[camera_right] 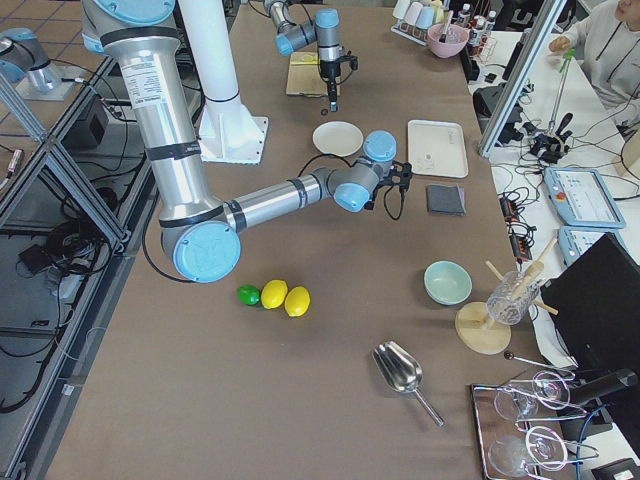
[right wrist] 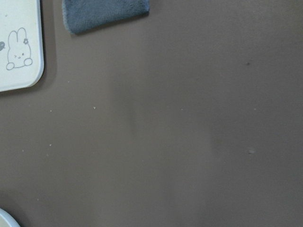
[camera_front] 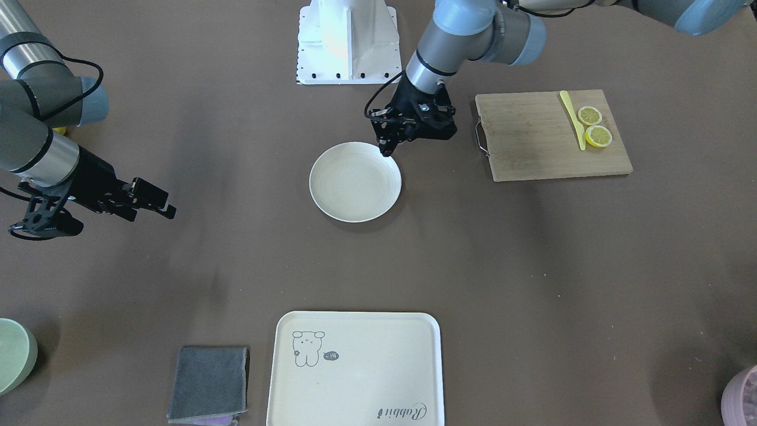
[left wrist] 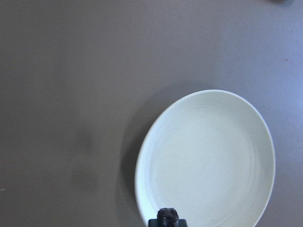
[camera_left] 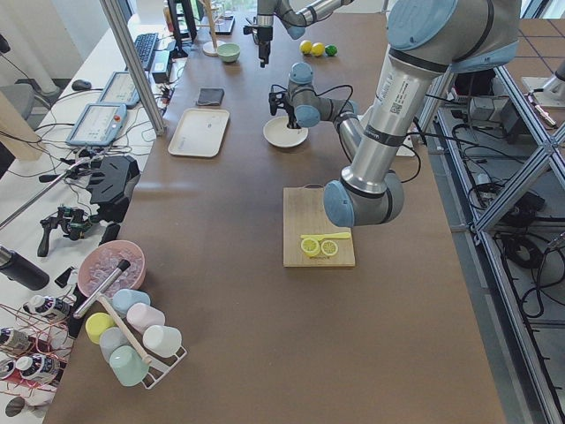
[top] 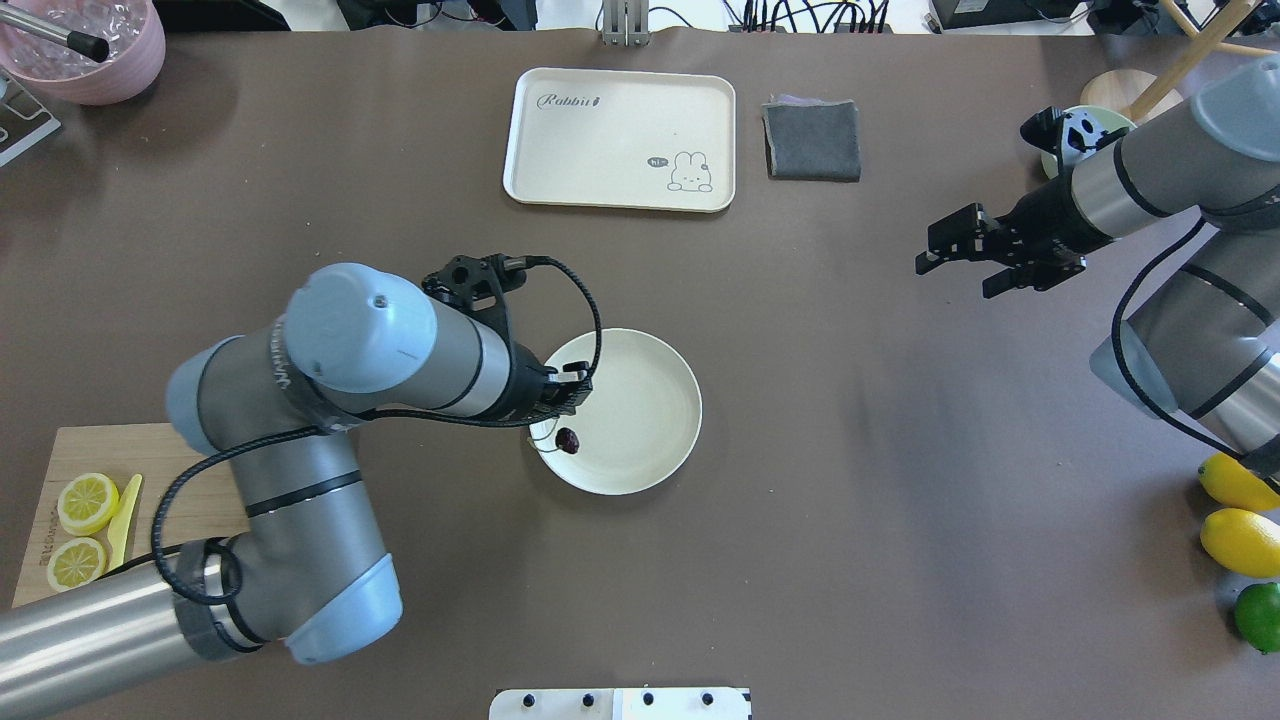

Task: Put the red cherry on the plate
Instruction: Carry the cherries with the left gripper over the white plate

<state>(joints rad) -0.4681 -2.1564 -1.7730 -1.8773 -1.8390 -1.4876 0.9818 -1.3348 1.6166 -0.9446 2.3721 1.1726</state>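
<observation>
The round cream-white plate [camera_front: 355,183] [top: 640,410] [left wrist: 208,156] lies at the table's middle. My left gripper [top: 565,425] [camera_front: 387,149] [left wrist: 167,223] hangs just above the plate's rim on the robot's side, pointing down, shut on the red cherry [top: 568,441] [left wrist: 167,215]. The cherry shows as a small dark lump between the fingertips, over the plate's inner edge. My right gripper [top: 955,270] [camera_front: 152,207] hovers well off to the plate's right in the overhead view, open and holding nothing.
A wooden cutting board [camera_front: 532,148] with lemon slices [camera_front: 594,127] and a yellow knife sits beside the left arm. A cream tray [camera_front: 355,378], grey cloth [camera_front: 210,383] and green bowl [camera_front: 15,354] line the far edge. Lemons and a lime [top: 1255,609] lie near the right arm.
</observation>
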